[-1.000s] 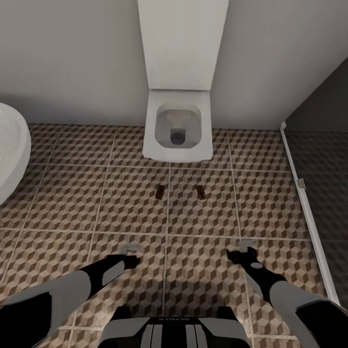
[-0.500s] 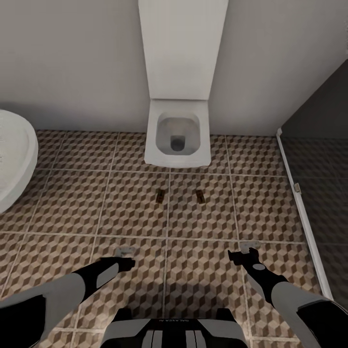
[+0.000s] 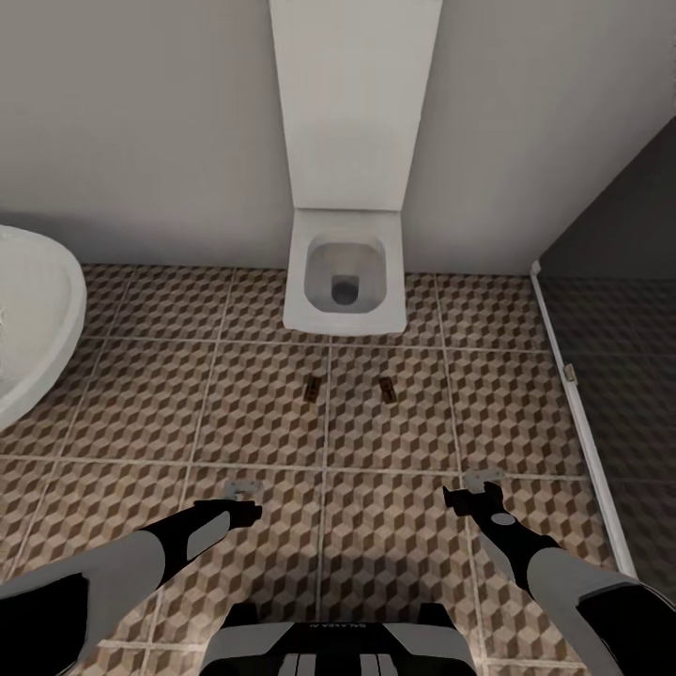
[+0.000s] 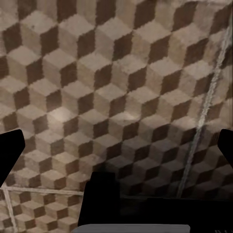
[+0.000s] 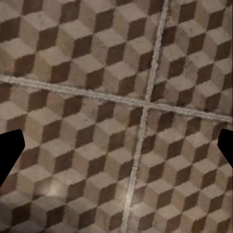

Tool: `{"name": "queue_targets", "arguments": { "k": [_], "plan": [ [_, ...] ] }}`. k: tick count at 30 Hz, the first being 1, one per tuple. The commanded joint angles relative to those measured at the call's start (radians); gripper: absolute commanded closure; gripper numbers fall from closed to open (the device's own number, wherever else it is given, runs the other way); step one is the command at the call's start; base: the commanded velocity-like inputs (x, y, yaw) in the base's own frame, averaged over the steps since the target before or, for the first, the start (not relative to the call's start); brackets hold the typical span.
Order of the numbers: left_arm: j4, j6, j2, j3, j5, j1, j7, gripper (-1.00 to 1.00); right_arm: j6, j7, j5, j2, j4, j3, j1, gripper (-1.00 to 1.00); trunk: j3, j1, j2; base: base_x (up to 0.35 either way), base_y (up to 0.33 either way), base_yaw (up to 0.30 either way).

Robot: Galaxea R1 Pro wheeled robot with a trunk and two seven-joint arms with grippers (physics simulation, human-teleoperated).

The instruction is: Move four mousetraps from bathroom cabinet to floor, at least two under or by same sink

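Two mousetraps, small brown slabs, lie on the cube-patterned bathroom floor (image 3: 141, 413) in front of the toilet: one (image 3: 310, 386) to the left, the other (image 3: 387, 389) to the right. The white sink (image 3: 33, 319) curves in at the left edge of the head view. My left gripper (image 3: 242, 490) and right gripper (image 3: 481, 483) hang low over the tiles nearer to me than the traps, both open and holding nothing. Each wrist view looks down at bare tiles (image 4: 116, 97) (image 5: 116, 107) between widely parted fingertips.
A white squarish toilet (image 3: 345, 272) with its upright lid stands against the back wall. A dark glass shower panel (image 3: 620, 376) with a white sill bounds the right side. My base (image 3: 329, 643) shows at the bottom.
The whole head view has shifted: toilet and sink sit lower and more of the sink shows, so the camera moved. Both grippers keep about the same place, open.
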Motion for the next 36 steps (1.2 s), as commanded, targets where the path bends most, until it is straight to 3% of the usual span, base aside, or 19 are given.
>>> {"name": "queue_targets", "arguments": {
  "k": [1, 19, 36],
  "plan": [
    [-0.004, 0.002, 0.001, -0.006, 0.006, -0.001, 0.008, -1.0, -0.003, -0.002, -0.01, 0.0, 0.002, 0.009, 0.0, -1.0, 0.004, -0.004, 0.007, 0.0, 0.0, 0.0],
    [0.001, -0.001, 0.001, -0.006, 0.006, 0.015, 0.008, -1.0, -0.006, 0.0, -0.01, 0.0, 0.042, 0.009, 0.008, -1.0, 0.09, -0.073, 0.133, 0.0, 0.0, 0.0],
    [0.005, -0.075, 0.002, -0.006, 0.006, 0.069, 0.008, -1.0, -0.081, 0.0, -0.011, 0.001, 0.045, 0.009, 0.077, -1.0, 0.171, -0.138, 0.252, 0.0, 0.0, 0.0]
  ]
}}
